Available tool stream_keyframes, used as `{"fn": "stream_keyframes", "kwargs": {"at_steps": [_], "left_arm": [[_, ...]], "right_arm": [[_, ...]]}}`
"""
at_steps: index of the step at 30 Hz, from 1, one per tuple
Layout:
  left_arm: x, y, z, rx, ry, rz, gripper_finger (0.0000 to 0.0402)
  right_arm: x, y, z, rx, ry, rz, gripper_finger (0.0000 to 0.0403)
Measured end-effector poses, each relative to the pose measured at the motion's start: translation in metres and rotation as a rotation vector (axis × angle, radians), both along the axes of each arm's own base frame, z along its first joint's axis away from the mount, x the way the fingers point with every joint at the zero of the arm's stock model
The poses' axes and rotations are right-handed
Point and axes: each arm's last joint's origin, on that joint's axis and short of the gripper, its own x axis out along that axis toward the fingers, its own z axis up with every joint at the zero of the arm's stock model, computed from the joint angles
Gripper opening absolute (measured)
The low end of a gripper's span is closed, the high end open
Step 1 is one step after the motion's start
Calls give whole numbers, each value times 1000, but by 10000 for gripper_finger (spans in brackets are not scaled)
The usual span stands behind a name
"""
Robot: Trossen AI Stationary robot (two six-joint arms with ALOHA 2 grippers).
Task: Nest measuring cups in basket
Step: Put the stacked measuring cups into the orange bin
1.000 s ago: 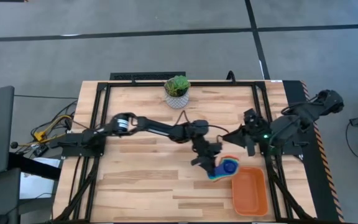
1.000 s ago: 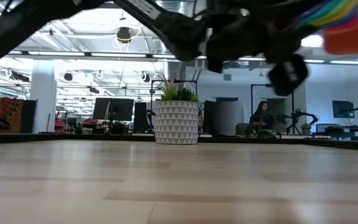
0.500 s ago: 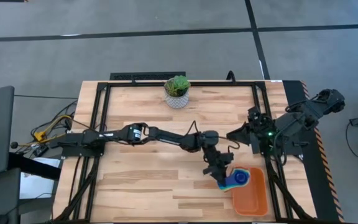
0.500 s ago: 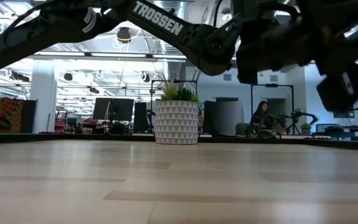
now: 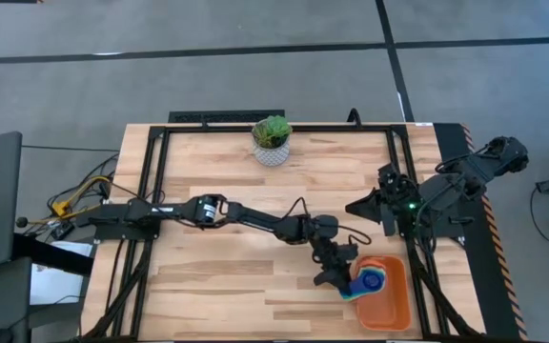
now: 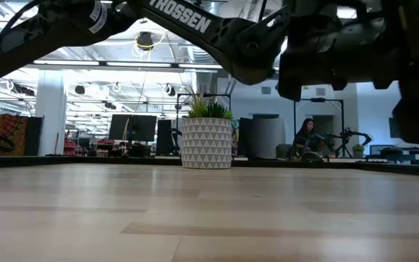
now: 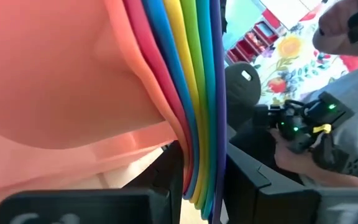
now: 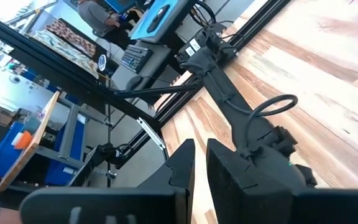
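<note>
Wooden table [image 5: 217, 267]: left gripper [image 5: 336, 279] outstretched, clamping measuring cups [image 5: 368, 282] over basket [image 5: 394, 307].

The left arm [image 5: 255, 217] lies stretched across the middle of the table [image 5: 217, 276], from nine o'clock toward four, so any pass between the far and near halves has to go round or over it. Its gripper [image 5: 336, 276] sits at the basket's [image 5: 389, 310] edge with the stacked measuring cups [image 5: 367, 282] clamped, blocking that side of the basket at four o'clock. The right arm [image 5: 427, 200] waits at three o'clock, crowding the right rim. A potted plant [image 5: 272, 140] stands alone at twelve (easy to skirt). The near-left quarter, seven to eight o'clock, is open wood, as is the far left at ten.
</note>
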Motion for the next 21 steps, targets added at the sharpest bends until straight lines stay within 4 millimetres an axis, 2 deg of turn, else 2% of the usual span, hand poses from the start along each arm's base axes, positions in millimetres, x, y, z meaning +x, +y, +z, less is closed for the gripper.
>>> {"fn": "stream_keyframes", "kwargs": {"at_steps": [8,18,21], "left_arm": [[-3,-22,0,61,-95,10,70],[-2,-19,0,55,-74,71,67],[0,-21,-9,0,-41,51,66]], "right_arm": [[0,0,1,7,-6,-2,65],[1,0,3,10,-29,-26,65],[1,0,3,9,-31,-30,65]]}}
